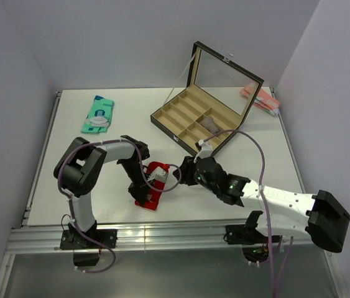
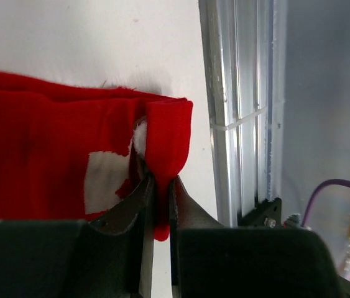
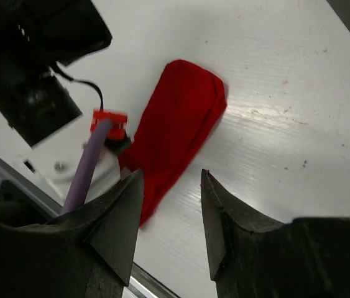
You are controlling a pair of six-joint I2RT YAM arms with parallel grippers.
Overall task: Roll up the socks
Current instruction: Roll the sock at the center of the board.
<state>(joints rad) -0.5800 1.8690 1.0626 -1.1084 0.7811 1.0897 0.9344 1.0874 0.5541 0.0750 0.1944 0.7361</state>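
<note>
The red socks (image 1: 155, 169) lie flattened on the white table near its front edge, between the two arms. My left gripper (image 1: 145, 190) is shut on a folded end of the red fabric. In the left wrist view the fold (image 2: 168, 139) runs down between the two pads, and a white emblem (image 2: 103, 180) shows beside it. My right gripper (image 1: 184, 173) hangs just right of the socks, open and holding nothing. From its wrist the socks (image 3: 181, 118) lie ahead of the open gripper (image 3: 171, 177), partly behind the left finger.
An open wooden box (image 1: 193, 121) with compartments and a raised glass lid stands behind the arms. A teal sock (image 1: 98, 114) lies at the back left, a pale pink bundle (image 1: 258, 98) at the back right. The table's metal rail (image 2: 243, 93) runs close to the socks.
</note>
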